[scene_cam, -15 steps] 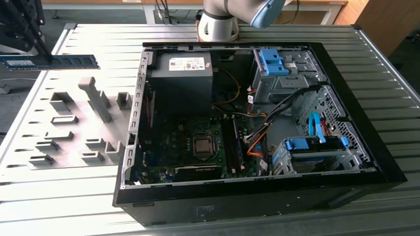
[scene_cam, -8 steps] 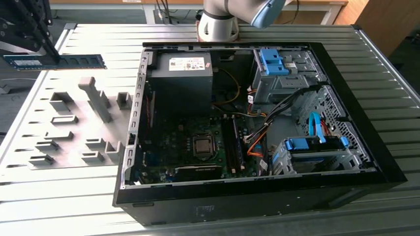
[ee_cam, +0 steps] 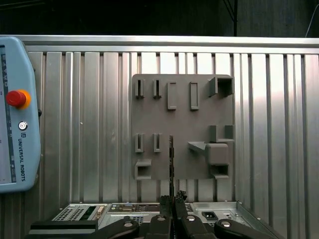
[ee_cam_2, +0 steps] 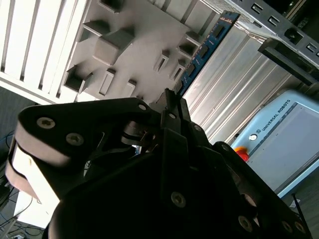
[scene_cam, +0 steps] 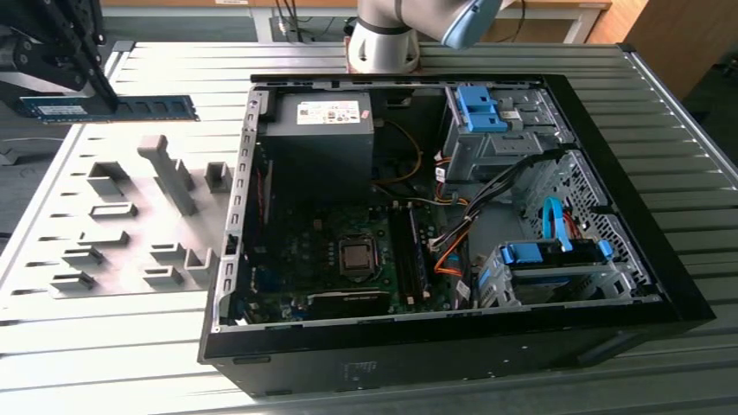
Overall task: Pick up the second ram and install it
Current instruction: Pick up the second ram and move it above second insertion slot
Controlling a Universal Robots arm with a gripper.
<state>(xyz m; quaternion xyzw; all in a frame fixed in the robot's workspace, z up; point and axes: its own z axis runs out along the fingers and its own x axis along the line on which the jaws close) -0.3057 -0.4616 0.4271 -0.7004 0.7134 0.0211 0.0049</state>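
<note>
One slatted metal desk (scene_cam: 116,354), open PC case (scene_cam: 461,354) on it, grey fixture plate (scene_cam: 150,194) at the exterior view's left, claw (scene_cam: 102,102) clamped on the second ram (scene_cam: 155,109), held up over that plate, first wrist view adds a teach pendant (ee_cam: 15,124) on the desk
</note>
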